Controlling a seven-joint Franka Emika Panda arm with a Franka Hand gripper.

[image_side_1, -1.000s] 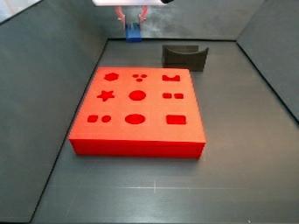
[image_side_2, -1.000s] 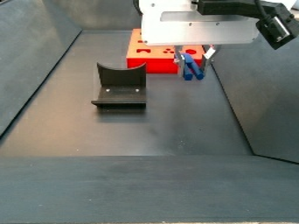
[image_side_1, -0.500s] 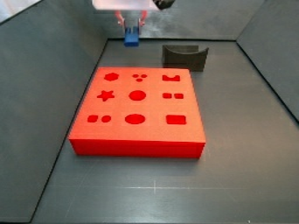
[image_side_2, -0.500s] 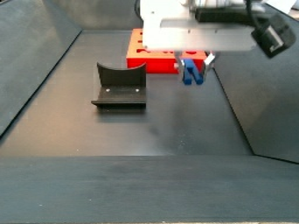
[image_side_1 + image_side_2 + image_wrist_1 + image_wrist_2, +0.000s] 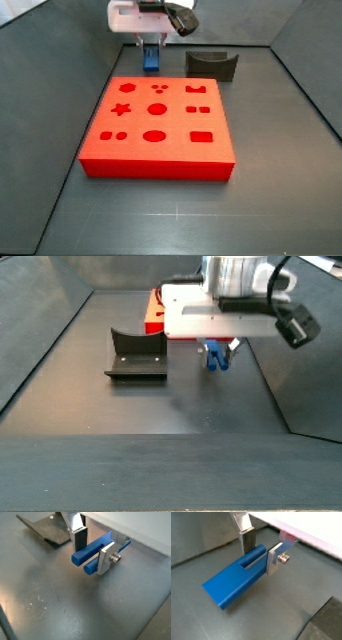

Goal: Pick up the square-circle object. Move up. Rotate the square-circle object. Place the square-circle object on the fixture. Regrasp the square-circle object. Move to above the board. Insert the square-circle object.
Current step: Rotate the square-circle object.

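Between tool (image 5: 93, 547) fingers: square-circle obj (image 5: 90, 553), clamped.

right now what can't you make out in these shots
- Blue block: both wrist views show the gripper shut on it; its lower end is clear of the floor, and shows below the gripper in both side views.
- Red board: its far part is hidden behind the gripper in a side view, and it is out of frame in both wrist views.
- Dark holder: cut off by the edge in a wrist view.
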